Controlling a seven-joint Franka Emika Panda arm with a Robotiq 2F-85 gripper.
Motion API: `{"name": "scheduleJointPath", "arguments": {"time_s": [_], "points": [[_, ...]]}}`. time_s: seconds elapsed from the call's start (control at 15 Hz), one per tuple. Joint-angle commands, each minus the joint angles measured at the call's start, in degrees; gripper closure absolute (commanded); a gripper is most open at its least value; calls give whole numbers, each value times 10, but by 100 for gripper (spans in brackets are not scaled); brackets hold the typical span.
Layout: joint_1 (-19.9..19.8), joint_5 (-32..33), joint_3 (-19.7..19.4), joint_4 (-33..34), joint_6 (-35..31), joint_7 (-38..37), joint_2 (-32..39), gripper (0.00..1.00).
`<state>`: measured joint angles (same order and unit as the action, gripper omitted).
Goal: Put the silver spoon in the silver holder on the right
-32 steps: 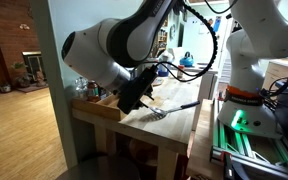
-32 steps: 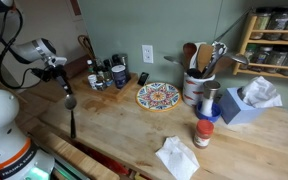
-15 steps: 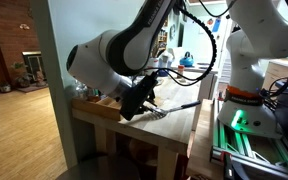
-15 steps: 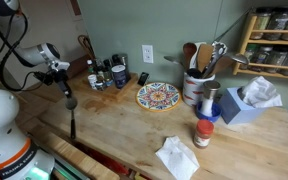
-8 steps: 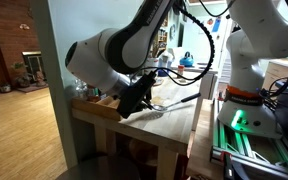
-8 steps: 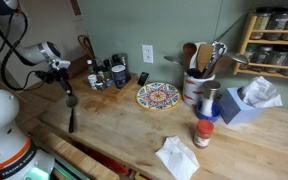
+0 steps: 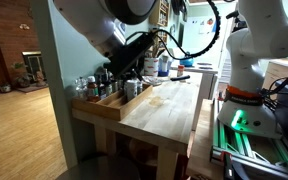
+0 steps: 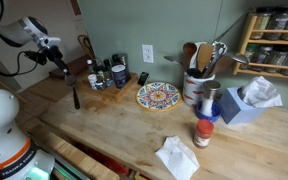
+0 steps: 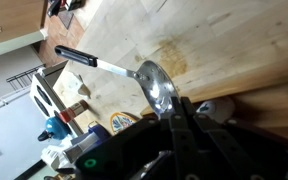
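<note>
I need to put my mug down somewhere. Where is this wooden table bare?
The wooden table lies bare in the middle, between the colourful patterned plate, the crumpled white napkin and the hanging silver spoon. Crowded: around the white utensil holder, red-lidded jar and blue tissue box.

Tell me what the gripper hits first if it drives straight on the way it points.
Beyond the silver spoon it holds, the gripper would probably meet the wooden tabletop; nothing else shows in that line, though depth is unclear.
</note>
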<state>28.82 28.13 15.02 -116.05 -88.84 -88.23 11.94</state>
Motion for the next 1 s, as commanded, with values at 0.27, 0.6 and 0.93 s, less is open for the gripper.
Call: {"name": "scheduleJointPath", "arguments": {"time_s": [0.27, 0.6, 0.93], "points": [[-78, -2, -1, -45, -24, 116, -214, 99], [-143, -8, -23, -54, -8, 206, -301, 99], [-176, -8, -13, -38, -20, 248, -316, 96]]}}
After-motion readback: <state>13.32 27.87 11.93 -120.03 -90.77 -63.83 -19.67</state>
